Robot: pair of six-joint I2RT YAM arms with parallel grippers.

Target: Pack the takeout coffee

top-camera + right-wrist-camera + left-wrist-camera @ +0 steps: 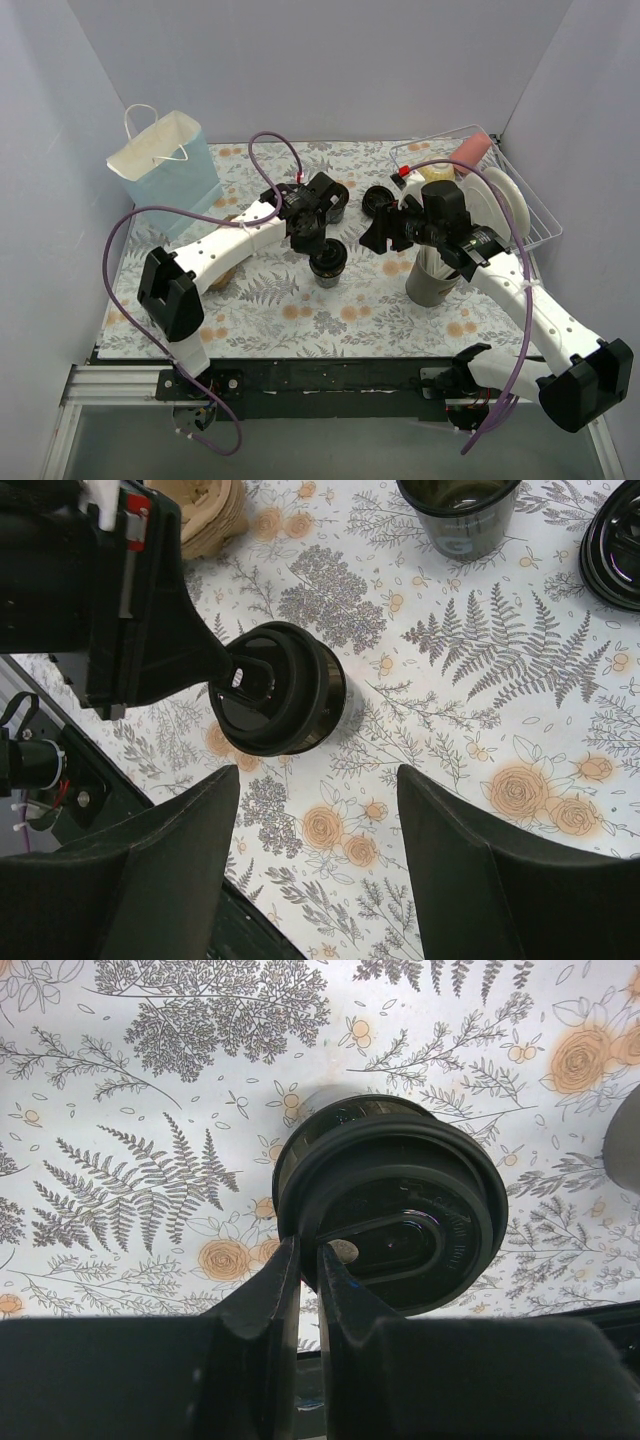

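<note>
The cup [328, 265] stands upright, lidded, near the middle of the table [270, 315]. The left gripper [308, 1252] is closed, its tips touching the rim of the lid [400, 1230]. The right gripper [318, 776] hangs open just beside the cup.

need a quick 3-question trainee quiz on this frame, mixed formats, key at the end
1. True or false: the right hand is gripping a cup.
2. Which hand has its tips on top of the lidded cup? A) left hand, closed B) right hand, open C) neither
3. Fill in: the second cup, standing apart from both hands, is missing its ___.

Key: 1 false (it is open and holds nothing); 2 A; 3 lid.
</note>
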